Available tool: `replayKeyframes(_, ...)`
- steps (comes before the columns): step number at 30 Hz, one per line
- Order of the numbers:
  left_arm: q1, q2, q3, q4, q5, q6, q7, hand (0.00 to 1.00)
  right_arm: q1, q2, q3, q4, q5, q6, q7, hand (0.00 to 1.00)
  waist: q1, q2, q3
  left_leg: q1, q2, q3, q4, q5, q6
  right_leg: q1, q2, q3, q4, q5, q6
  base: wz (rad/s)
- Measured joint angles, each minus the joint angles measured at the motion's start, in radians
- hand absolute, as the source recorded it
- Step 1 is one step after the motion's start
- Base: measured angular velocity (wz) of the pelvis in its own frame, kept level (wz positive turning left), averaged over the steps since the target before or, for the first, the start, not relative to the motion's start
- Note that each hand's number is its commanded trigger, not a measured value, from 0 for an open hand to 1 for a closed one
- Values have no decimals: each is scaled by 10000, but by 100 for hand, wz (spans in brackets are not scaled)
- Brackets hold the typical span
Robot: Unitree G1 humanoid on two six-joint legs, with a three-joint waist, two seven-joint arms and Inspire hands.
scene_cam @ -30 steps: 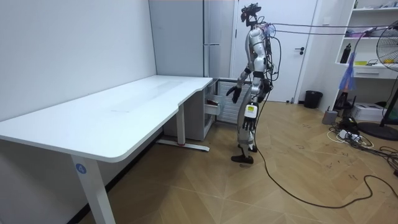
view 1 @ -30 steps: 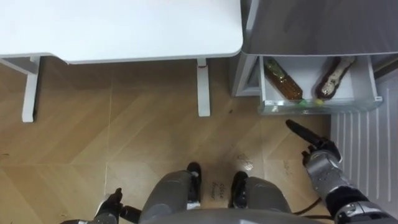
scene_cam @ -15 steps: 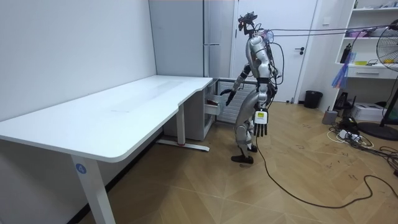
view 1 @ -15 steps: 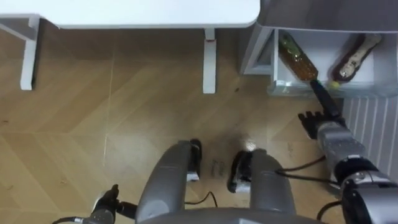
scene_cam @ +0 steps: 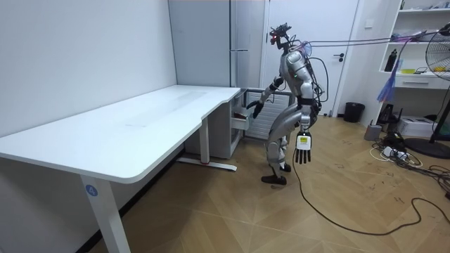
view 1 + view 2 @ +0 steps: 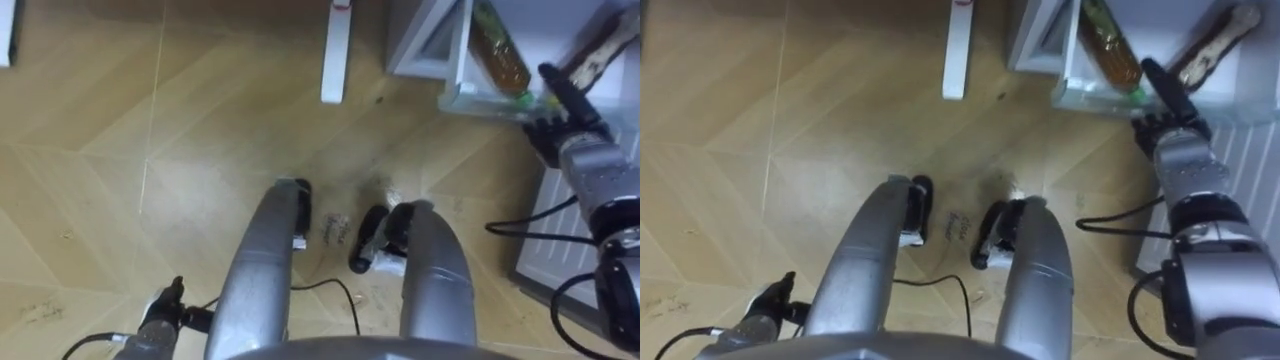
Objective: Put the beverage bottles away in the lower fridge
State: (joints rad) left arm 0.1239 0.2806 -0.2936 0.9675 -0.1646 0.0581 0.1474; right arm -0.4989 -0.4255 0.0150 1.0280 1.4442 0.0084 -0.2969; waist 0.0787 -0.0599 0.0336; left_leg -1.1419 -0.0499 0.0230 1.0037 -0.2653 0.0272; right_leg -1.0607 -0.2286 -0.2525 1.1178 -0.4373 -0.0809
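Upper right: pulled-out fridge drawer [image 6: 461, 55] holding amber bottle [image 6: 497, 50] and brown bottle [image 6: 600, 40]; labels unreadable. Right hand [image 6: 572, 145], fingers straight, at drawer front. Left hand [image 5: 302, 147] hangs, fingers spread.

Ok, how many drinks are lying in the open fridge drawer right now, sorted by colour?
Amber bottle with a green cap: 1
Dark brown bottle: 1
Total: 2 bottles, both lying in the open drawer
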Motion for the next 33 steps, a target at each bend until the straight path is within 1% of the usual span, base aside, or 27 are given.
replayKeyframes(1,13,100,-1,-84,-2,-30,0,0,-44,-135,42,-93,-33,66,-152,0,37,-51,23,-95,1,5,16,29,-5,-138,-7,65,47,15,28,-5)
replayKeyframes(2,14,185,5,-92,0,-84,4,0,-135,-282,121,-404,-12,246,-584,0,65,-101,29,-185,11,0,15,69,17,-260,-45,90,74,24,40,-6)
replayKeyframes(3,17,216,20,-72,-11,-114,6,0,-221,-343,164,-530,-5,362,-845,0,65,-114,37,-204,3,14,14,74,17,-291,-115,78,99,26,44,-9)
replayKeyframes(4,35,230,86,-38,-41,-148,42,0,-491,-443,413,-537,-11,407,-1269,0,71,-114,39,-212,-93,21,20,77,18,-296,-238,7,133,28,48,-5)
replayKeyframes(5,97,232,161,-49,-172,-230,150,0,-733,-519,459,-539,-31,407,-1592,0,64,-114,39,-208,-173,2,16,80,15,-296,-359,-49,175,31,54,-4)
replayKeyframes(8,194,244,445,-48,-205,-440,395,0,-1109,-573,458,-695,-464,352,-2109,0,66,-113,39,-263,-185,11,19,83,12,-297,-507,-239,208,22,37,4)
replayKeyframes(9,216,251,495,-47,-214,-454,414,0,-1160,-596,459,-754,-528,352,-2199,0,73,-113,39,-270,-190,4,22,84,11,-300,-506,-250,218,6,28,12)
replayKeyframes(11,264,270,514,-44,-221,-460,425,0,-1207,-766,491,-1014,-770,329,-2523,0,78,-112,39,-266,-336,-42,45,83,10,-301,-583,-247,390,-133,109,22)
replayKeyframes(13,327,271,515,-55,-220,-453,455,0,-1374,-810,521,-1149,-801,273,-2819,0,131,-101,37,-313,-330,-51,188,33,-16,-332,-646,-250,536,-255,81,10)
replayKeyframes(14,356,273,528,-62,-209,-442,475,0,-1574,-824,528,-1238,-800,267,-3090,0,134,-94,42,-382,-331,-82,305,-20,-66,-393,-660,-256,654,-328,33,0)
replayKeyframes(17,359,276,513,-112,-197,-424,596,0,-1884,-838,634,-1377,-747,259,-3460,0,149,-67,58,-432,-321,-149,442,-95,-151,-411,-671,-307,821,-476,-68,7)
replayKeyframes(18,359,276,514,-129,-197,-425,612,0,-1942,-839,633,-1377,-747,231,-3510,0,181,-59,58,-435,-312,-159,468,-108,-167,-411,-667,-316,845,-495,-100,0)
replayKeyframes(20,365,291,513,-163,-202,-429,677,0,-2069,-862,633,-1459,-759,6,-3758,0,376,7,57,-491,-260,-242,605,-172,-247,-412,-621,-387,921,-562,-225,0)
replayKeyframes(21,384,306,511,-184,-202,-430,678,0,-2069,-870,634,-1511,-755,-42,-3828,0,407,23,58,-514,-260,-261,646,-203,-281,-418,-630,-407,964,-585,-259,4)
replayKeyframes(23,550,372,485,-277,-203,-430,678,0,-2069,-871,625,-1659,-748,-198,-3956,0,477,58,52,-554,-263,-309,779,-294,-342,-424,-653,-450,1113,-708,-331,7)
replayKeyframes(24,588,377,485,-278,-203,-435,678,0,-2070,-875,618,-1726,-739,-224,-4012,0,495,71,53,-558,-262,-316,798,-304,-356,-424,-653,-455,1134,-737,-329,4)
replayKeyframes(26,727,380,485,-276,-210,-447,685,0,-2095,-928,612,-1824,-640,-353,-4182,0,601,103,40,-582,-261,-358,833,-317,-381,-423,-656,-504,1184,-778,-407,4)
replayKeyframes(30,914,379,468,-276,-211,-433,770,0,-2174,-950,611,-1830,-586,-495,-4461,0,655,122,41,-657,-263,-446,865,-308,-391,-423,-657,-619,1203,-821,-470,8)
replayKeyframes(33,931,377,465,-276,-209,-430,842,0,-2191,-950,600,-1836,-570,-592,-4620,0,690,133,43,-713,-280,-514,891,-306,-399,-423,-656,-680,1204,-844,-459,5)
